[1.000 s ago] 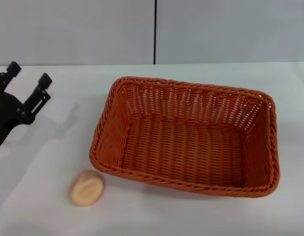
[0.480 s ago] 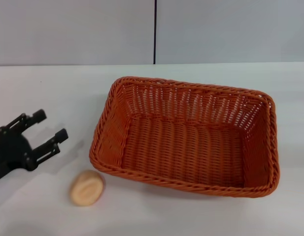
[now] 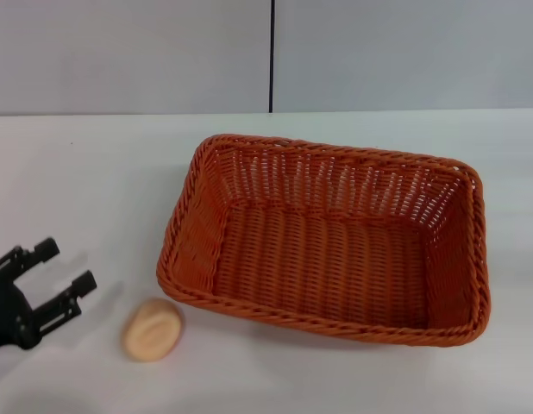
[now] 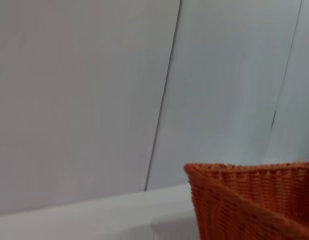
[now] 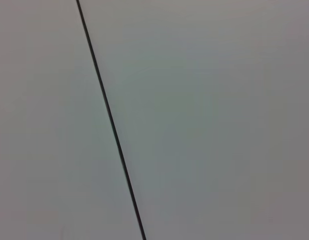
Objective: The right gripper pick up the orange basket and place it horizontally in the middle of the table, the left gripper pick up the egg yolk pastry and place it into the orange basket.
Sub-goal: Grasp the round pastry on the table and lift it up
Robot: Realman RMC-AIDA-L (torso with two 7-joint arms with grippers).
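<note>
My left gripper is low over the table, off to the left of the pastry and a bit farther from me than it. The two prongs are spread wide with nothing between them, pointing roughly toward the basket. It's near the pastry but not touching it, and not over it either, so there's a sideways gap to close before any grab.

The pastry sits on bare table just outside the basket's near-left corner, close to the rim but apart from it. I'd call the basket part done: it's lying with its long side across the table, about in the middle, upright and with nothing in it. The left wrist cam only catches a corner of the basket plus wall, no pastry, so I'm steering off the head cam for now.

The right gripper isn't anywhere in the head view, and its wrist cam shows nothing but wall, so I'm guessing it's parked out of the way.

What's left, as I read it: slide the left gripper over the pastry, pinch it, lift it, carry it over the rim and drop it in the basket.
</note>
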